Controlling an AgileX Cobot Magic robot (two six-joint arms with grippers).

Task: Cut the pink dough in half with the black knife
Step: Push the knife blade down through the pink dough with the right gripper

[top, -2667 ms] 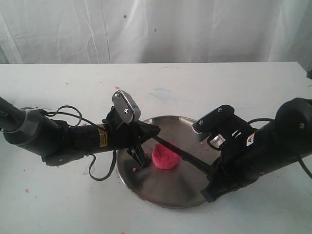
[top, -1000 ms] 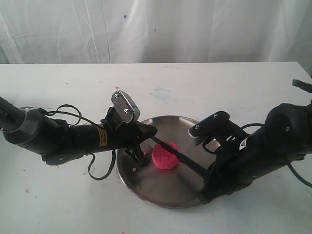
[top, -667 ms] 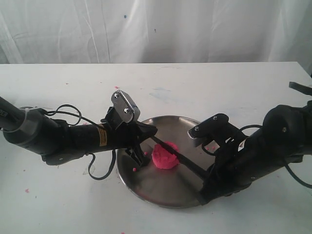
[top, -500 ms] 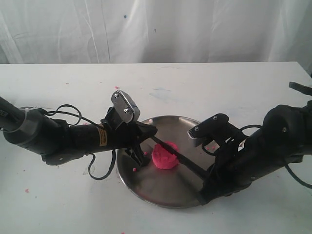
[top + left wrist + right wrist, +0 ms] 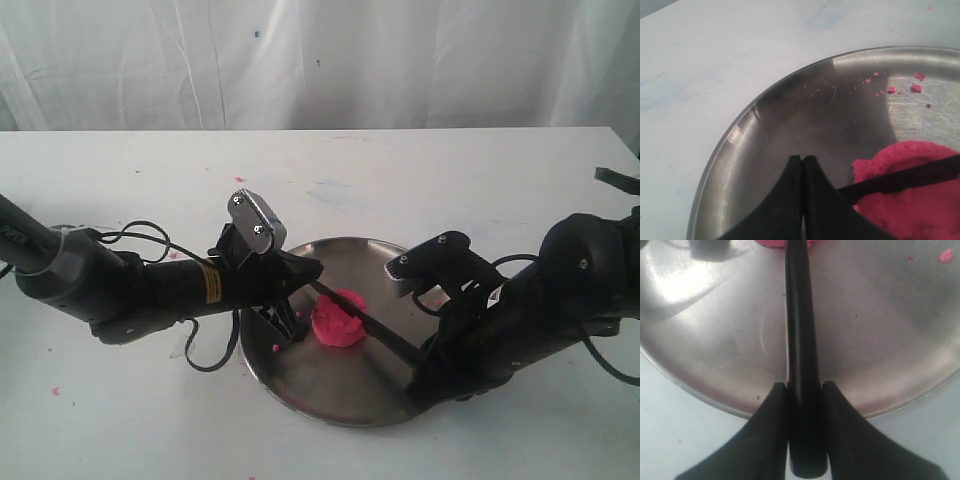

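Right fingers clamp handle of slim black knife; blade lies across bright pink dough lump, mid round steel plate. Left fingers pressed together, holding nothing, just left of dough. White desk w/ pink crumbs; white cloth backdrop at far side.

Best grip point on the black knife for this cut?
The black knife by its handle, from the plate's right side: the thick butt overhangs the rim, clear of the pink dough under the blade. The right hand clamps it there.
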